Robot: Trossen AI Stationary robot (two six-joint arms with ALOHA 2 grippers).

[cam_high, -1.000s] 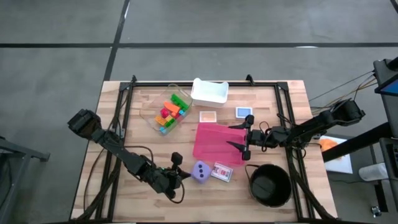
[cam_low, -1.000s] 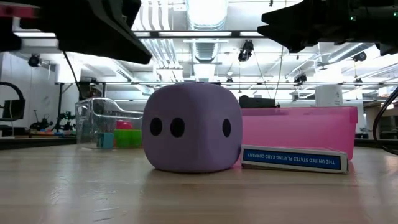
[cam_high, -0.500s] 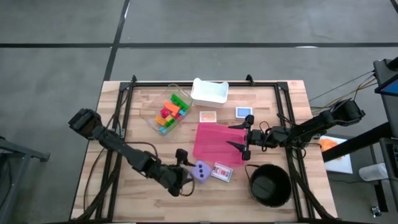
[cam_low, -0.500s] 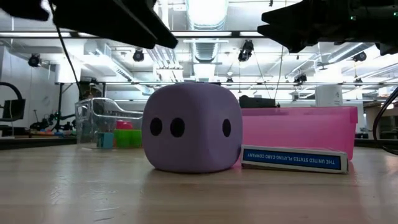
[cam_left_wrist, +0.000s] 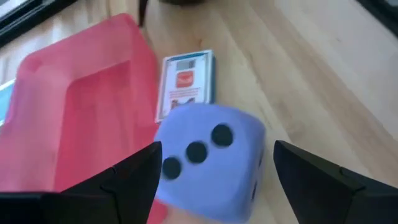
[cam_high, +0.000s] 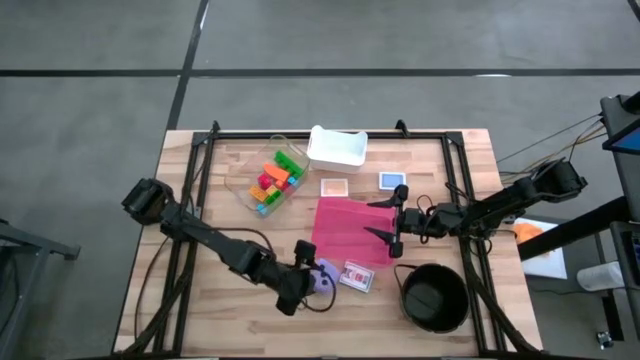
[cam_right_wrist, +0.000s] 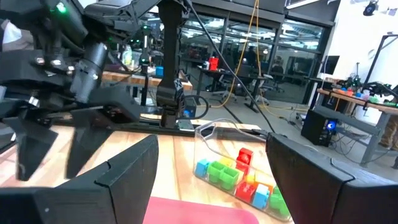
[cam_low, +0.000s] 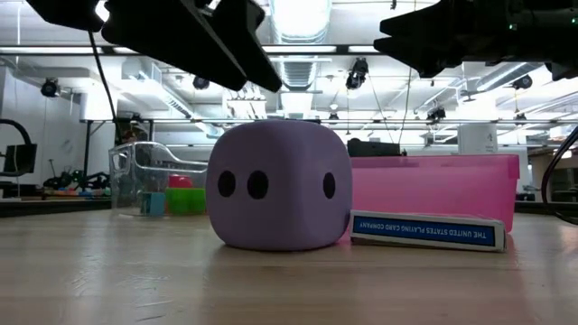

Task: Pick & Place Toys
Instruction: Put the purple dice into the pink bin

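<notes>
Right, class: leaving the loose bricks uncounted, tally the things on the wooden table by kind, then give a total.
lilac die with dark dots: 1
boxed pack of playing cards: 1
small flat square cards (orange-edged card, blue-edged card): 2
open containers (clear plastic box of bricks, white rectangular tray, pink rectangular tray, black round bowl): 4
Total: 8

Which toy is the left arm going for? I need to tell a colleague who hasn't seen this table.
Near the table's middle, beside the pink tray, sits a playing-card box. Next to it stands the die, under the open left gripper: the only lilac cube with dark dots.
</notes>
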